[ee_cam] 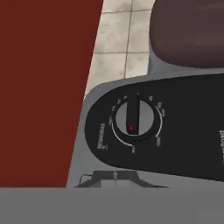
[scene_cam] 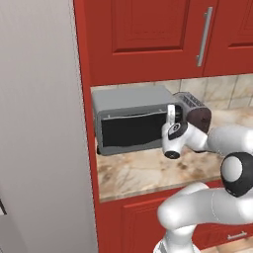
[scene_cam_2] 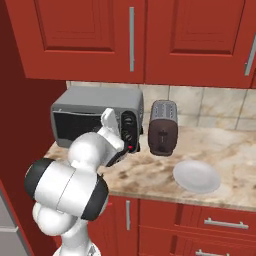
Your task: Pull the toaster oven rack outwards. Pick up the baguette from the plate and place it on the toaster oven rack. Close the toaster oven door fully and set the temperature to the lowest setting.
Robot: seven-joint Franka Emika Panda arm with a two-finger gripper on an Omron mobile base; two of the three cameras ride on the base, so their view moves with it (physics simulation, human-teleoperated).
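— Gripper [scene_cam: 171, 114] first: where does it sit, and is it spread or pinched?

— It is raised against the right end of the toaster oven [scene_cam: 132, 120], at the control panel. The fingers look pinched close together.

— What does the hand view give?

— A black round knob [ee_cam: 134, 118] on the dark panel, its bar running upright in that view, with a small red mark near the bar's lower end.

— And the door?

— The toaster oven door [scene_cam: 132, 130] looks shut or nearly so, its dark glass standing up across the front. The glass hides what is inside.

— The surface?

— A mottled beige-and-brown stone counter [scene_cam_2: 155, 172]. The oven stands at its left end, against a red side panel [scene_cam: 85, 123]. A dark-brown slot toaster [scene_cam_2: 163, 127] stands just beside the oven's right side. A white plate [scene_cam_2: 196, 176] lies well apart, nearer the front edge.

— The room?

— Red upper cabinets [scene_cam_2: 100, 37] with long metal handles, red lower drawers [scene_cam_2: 210, 222], and a pale tiled backsplash [scene_cam_2: 220, 107].
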